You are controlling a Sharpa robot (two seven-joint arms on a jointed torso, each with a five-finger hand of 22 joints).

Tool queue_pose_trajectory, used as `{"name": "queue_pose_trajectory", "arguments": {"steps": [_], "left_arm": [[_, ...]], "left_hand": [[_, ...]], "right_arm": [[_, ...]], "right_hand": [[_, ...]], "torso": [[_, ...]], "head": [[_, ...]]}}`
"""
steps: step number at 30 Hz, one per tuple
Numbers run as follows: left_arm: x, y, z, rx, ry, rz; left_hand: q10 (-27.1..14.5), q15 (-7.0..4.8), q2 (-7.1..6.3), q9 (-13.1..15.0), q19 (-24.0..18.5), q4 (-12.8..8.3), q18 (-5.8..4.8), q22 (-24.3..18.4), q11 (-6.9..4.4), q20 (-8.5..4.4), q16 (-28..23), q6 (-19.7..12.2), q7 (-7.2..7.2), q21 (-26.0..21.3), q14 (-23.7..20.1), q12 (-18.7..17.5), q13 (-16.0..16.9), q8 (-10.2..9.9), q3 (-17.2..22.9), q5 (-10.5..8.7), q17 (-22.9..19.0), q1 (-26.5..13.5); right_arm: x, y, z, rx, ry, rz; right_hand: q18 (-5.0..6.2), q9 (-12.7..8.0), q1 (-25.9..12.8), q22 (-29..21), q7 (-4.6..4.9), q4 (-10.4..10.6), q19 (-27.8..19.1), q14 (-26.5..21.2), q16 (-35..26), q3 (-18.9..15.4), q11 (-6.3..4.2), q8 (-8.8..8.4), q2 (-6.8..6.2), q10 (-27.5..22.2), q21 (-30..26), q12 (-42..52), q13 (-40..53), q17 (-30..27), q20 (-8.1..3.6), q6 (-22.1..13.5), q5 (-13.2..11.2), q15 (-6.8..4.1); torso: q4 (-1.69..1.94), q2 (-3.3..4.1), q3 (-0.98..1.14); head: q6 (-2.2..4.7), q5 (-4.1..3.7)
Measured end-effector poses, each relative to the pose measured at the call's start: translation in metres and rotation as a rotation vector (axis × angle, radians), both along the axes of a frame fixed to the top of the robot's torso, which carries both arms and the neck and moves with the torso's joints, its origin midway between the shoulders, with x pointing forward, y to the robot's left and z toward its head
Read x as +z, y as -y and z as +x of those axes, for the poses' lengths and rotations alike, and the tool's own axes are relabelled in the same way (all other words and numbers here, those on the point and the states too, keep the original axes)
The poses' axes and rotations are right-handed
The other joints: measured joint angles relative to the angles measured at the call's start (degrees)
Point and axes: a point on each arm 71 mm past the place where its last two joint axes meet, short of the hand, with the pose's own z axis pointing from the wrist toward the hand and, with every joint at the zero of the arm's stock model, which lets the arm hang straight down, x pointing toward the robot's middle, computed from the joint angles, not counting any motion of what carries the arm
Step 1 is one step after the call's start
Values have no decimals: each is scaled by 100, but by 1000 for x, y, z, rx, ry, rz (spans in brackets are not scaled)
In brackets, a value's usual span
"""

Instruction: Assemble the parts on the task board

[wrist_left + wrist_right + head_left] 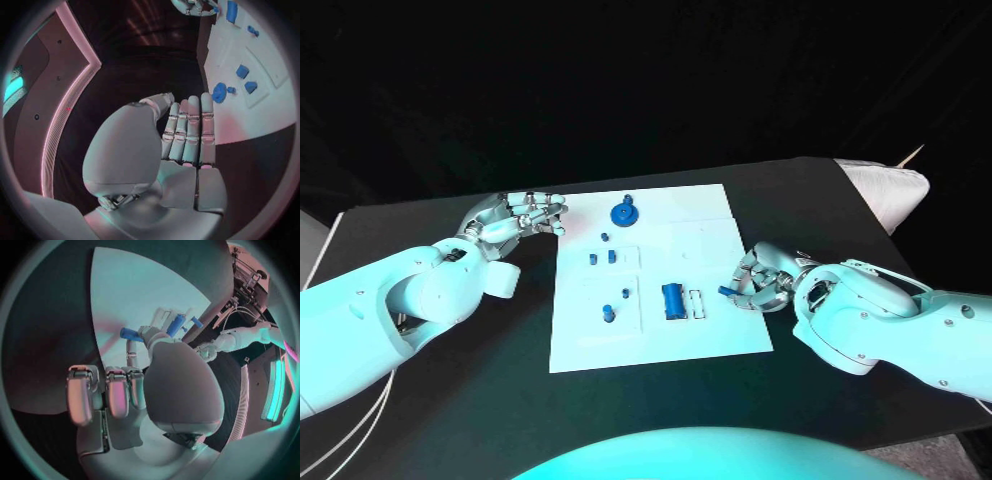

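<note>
Right hand (764, 278) sits at the task board's (718, 340) right edge; we see it pinching a small blue part (130, 333), clear in its wrist view, barely visible from the head camera. Left hand (184, 132) rests off the board's far-left corner, fingers straight and together, holding nothing. Blue cylinder (674, 299) lies just beside the right hand.

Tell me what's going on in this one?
The robot is assembling small blue parts on the white task board. Its right hand sits at the board's right edge, pinching a small blue part. The left hand hovers off the board's upper left corner, holding nothing. A round blue part and a blue cylinder lie on the board.
</note>
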Motion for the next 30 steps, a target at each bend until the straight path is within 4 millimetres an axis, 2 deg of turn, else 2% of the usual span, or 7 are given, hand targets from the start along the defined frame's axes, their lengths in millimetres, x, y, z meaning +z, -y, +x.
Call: {"name": "queue_pose_trajectory", "arguments": {"steps": [11,20,30], "left_arm": [[1,1,-1,-3,0,-1],[1,1,-1,-5,0,-2],[1,1,-1,-6,0,-2]], "left_hand": [[0,0,0,6,0,0,0,0,0,0,0,20,-20,0,0,0,6,0,0,0,6,0],[0,0,0,5,0,0,0,-5,0,0,0,20,-20,0,0,0,6,0,0,0,5,0],[0,0,0,4,0,0,0,-5,0,0,0,20,-20,0,0,0,5,0,0,0,5,0]], "right_arm": [[-5,-17,2,-29,-45,85],[-15,-32,3,-33,-91,121],[-19,-39,3,-41,-116,131]], "right_hand": [[0,11,-243,0,0,0,0,0,0,14,0,30,9,0,27,0,3,0,0,0,-80,0],[0,30,-555,4,-6,1,0,0,0,15,0,54,1,0,27,0,2,0,0,7,-112,0],[0,43,-735,4,-15,15,0,0,0,-119,0,73,19,0,27,0,1,0,0,16,-204,0]], "torso": [[3,-1,-3],[5,4,4],[1,4,7]], "head": [[-8,24],[-24,48],[-35,53]]}}
